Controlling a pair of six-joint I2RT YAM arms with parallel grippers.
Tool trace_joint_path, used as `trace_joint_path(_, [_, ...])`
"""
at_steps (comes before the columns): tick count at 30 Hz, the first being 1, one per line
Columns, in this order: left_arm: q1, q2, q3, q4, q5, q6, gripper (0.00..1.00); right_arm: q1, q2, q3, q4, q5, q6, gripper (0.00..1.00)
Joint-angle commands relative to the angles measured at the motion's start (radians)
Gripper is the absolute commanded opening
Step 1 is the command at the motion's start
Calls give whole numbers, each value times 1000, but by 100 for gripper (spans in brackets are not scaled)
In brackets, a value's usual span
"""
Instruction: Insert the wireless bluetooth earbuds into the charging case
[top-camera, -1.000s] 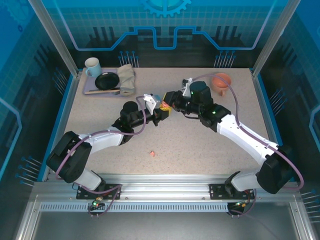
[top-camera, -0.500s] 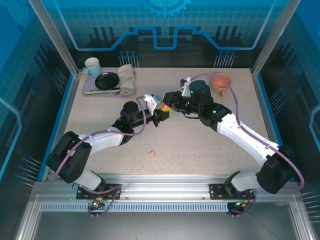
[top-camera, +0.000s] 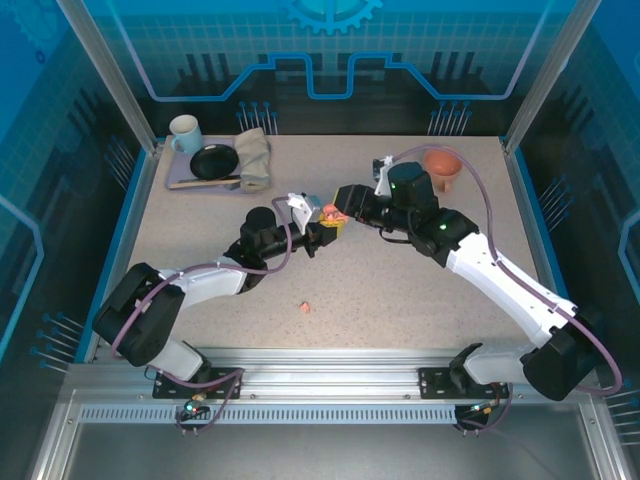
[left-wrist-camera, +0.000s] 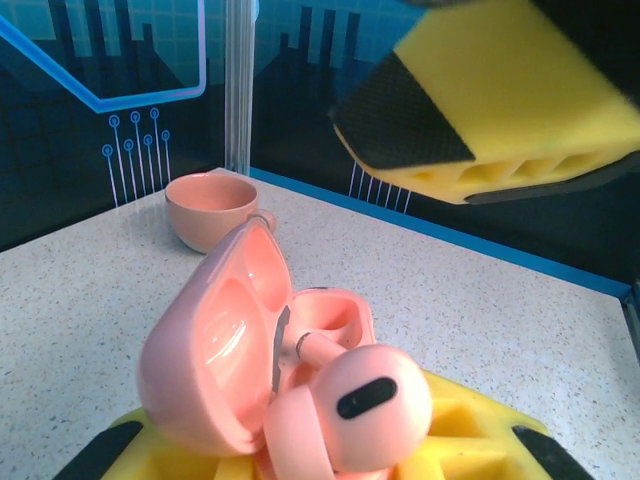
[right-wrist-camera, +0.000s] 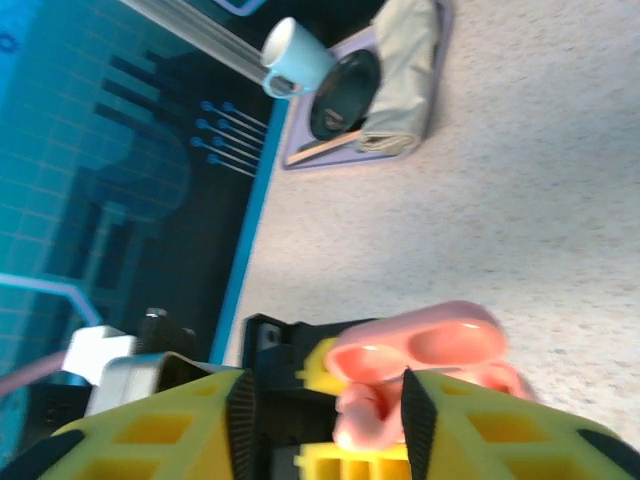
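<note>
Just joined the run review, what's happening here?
The left gripper is shut on an open pink charging case, and a pink earbud sits partway in it. The right gripper hovers at the case with its jaws apart. Another small pink piece, likely an earbud, lies on the table nearer the bases.

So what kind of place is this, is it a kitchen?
Probably not: it looks like a robot lab booth. A left arm and a right arm are bolted to a metal rail at the table edge, and dark walls with blue circuit pictures close it in.
</note>
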Motion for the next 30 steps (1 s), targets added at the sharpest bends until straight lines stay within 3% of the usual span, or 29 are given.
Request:
trace_joint_path(1, [-3,-24,-15,8,-4,-16,0,17,-44,14,-140,97,-67,54])
trace_joint_path(13, [-50,-67,-79,-316,-118,-46,0,23,-95,-263,-103,123,17,58])
trace_joint_path(18, [-90,-45,-54,-463,-205,-47,0,48,-24,-303,-65,117,37,59])
trace_joint_path(30, [-183,99,185,-986,-397,21,0,60,222,-388,53,159,106,54])
